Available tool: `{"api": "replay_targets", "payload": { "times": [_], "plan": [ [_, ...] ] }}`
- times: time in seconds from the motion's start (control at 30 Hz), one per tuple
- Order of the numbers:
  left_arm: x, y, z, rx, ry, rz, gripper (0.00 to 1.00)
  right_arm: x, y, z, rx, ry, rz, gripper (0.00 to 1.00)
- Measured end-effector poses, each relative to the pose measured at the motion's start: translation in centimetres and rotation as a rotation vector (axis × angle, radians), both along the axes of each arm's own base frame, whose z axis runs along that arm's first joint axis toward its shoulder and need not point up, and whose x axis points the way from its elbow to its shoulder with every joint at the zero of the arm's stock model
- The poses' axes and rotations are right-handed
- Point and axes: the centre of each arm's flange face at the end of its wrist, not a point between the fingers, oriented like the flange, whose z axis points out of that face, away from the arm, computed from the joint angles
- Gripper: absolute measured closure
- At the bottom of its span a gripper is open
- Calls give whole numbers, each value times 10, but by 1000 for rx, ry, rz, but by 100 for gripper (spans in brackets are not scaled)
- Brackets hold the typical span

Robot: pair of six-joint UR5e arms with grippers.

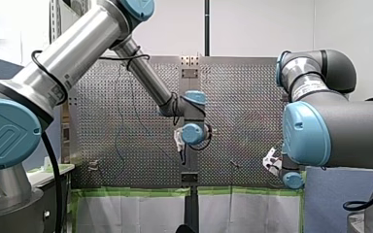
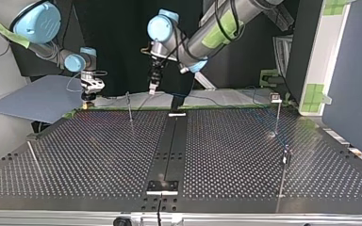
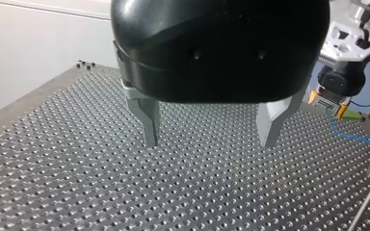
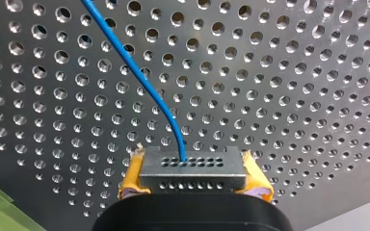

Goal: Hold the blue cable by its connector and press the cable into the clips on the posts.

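Your right gripper [image 4: 195,182] pinches the connector [image 4: 192,166], leaving the blue cable [image 4: 139,82] free to route; your left gripper [image 3: 212,131], spread and empty, probably stands ready to press.

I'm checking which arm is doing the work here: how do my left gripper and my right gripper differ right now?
My left gripper is open and empty; my right gripper is shut on the connector of the blue cable. My left gripper has bare metal fingers; my right gripper has yellow pads. Both hang over the perforated table.
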Motion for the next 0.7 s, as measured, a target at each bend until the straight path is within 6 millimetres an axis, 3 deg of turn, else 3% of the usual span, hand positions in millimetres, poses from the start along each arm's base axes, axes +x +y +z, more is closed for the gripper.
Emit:
{"api": "replay_targets", "payload": {
  "times": [0.5, 0.7],
  "plan": [
    [-33, 30, 29, -2, 1, -3, 0, -1, 1, 0, 14, 32, 0, 100],
    [-47, 43, 40, -2, 1, -4, 0, 2, -3, 21, 15, 80, -9, 100]
  ]
}}
